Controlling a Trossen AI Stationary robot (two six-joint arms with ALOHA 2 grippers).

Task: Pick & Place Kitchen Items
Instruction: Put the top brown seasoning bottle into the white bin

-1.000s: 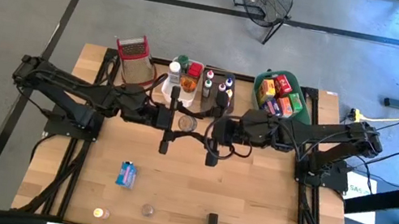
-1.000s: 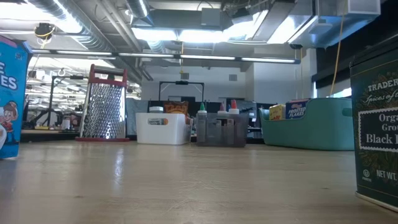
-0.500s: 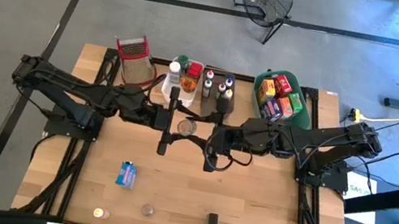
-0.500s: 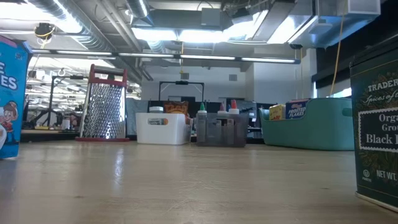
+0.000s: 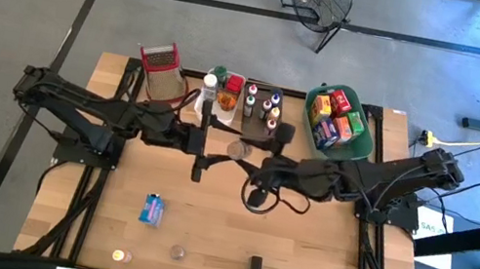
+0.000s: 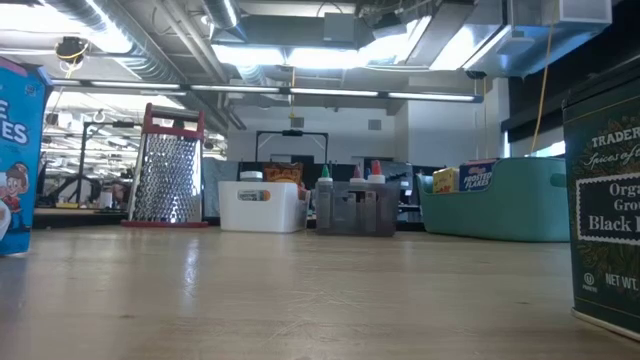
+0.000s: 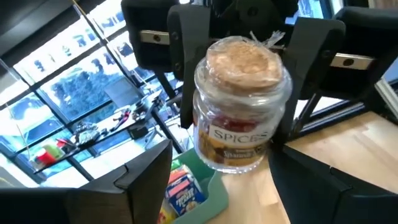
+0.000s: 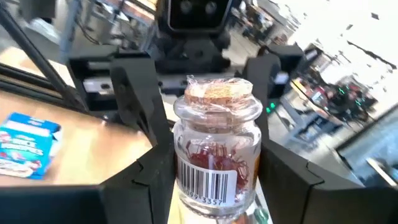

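A small glass spice jar (image 5: 237,149) with a cork lid and red threads inside hangs over the middle of the table. My right gripper (image 5: 248,154) is shut on it, reaching in from the right. My left gripper (image 5: 220,154) faces it from the left. Its fingers (image 7: 146,177) are open and wide apart, their tips on either side of the jar (image 7: 239,106), touching nothing. The right wrist view shows the jar's barcode label (image 8: 214,183) and, behind the jar, the left gripper's spread fingers (image 8: 134,93). My right gripper pinches the jar's glass body (image 8: 181,155) on two opposite sides between its two fingers, below the shoulder. The fingers (image 7: 183,81) come about level from the table's right. The jar is lifted clear of the table, roughly upright with its cork lid (image 8: 217,90) on top.
Along the far edge stand a red-rimmed grater (image 5: 160,69), a white bin (image 5: 212,102), a grey bin of bottles (image 5: 263,107) and a green bin of boxes (image 5: 337,117). On the near half lie a blue box (image 5: 152,208), a small jar (image 5: 178,253) and a black tin (image 5: 255,266).
My right gripper has carried the jar a little toward the table's right edge and has rolled at the wrist. The jar, which hung between both grippers, now stands untouched between the left gripper's fingertips. The left arm has stayed in place.
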